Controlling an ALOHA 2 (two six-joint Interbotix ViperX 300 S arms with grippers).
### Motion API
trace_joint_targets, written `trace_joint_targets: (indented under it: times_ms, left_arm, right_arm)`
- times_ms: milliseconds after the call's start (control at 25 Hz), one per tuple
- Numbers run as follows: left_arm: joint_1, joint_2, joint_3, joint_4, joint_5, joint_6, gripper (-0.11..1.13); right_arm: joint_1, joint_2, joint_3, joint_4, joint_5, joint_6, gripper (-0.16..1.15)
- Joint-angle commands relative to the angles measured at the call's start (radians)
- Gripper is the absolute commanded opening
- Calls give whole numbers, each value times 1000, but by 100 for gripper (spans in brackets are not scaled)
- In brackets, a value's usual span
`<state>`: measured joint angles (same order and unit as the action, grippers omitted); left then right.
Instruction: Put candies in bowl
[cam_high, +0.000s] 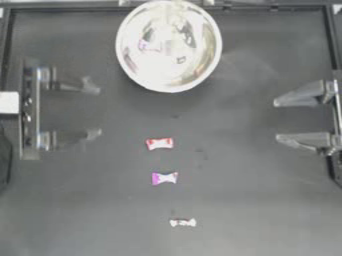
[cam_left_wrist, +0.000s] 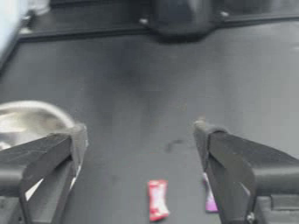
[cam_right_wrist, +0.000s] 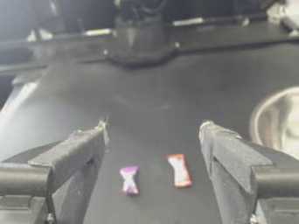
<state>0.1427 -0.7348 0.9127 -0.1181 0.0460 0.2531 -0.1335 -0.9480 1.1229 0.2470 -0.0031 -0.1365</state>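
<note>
Honestly, nearest me the white candy (cam_high: 182, 222) is so tiny my jaws could skid over it. Beyond lie the magenta candy (cam_high: 164, 178) and red candy (cam_high: 159, 144), midway between my left gripper (cam_high: 92, 111) and right gripper (cam_high: 282, 120), both wide open, empty. Farthest sits the bowl (cam_high: 168, 46).

No readable text, label, brand, number or sign was found in any view. Candy wrappers (cam_high: 159, 144) showed only colour patches; any print was too small and blurred to be read.
</note>
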Motion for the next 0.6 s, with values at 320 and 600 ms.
trace_joint_targets:
  times_ms: [320,600]
  left_arm:
    - [-26,3,31,-5,-52,-5,102]
    - [-32,3,43,-5,-60,-6,102]
  right_arm:
    - [-77,262,-311,-23,304,-6,95]
    - [-83,512,-557,-78,505,-5,95]
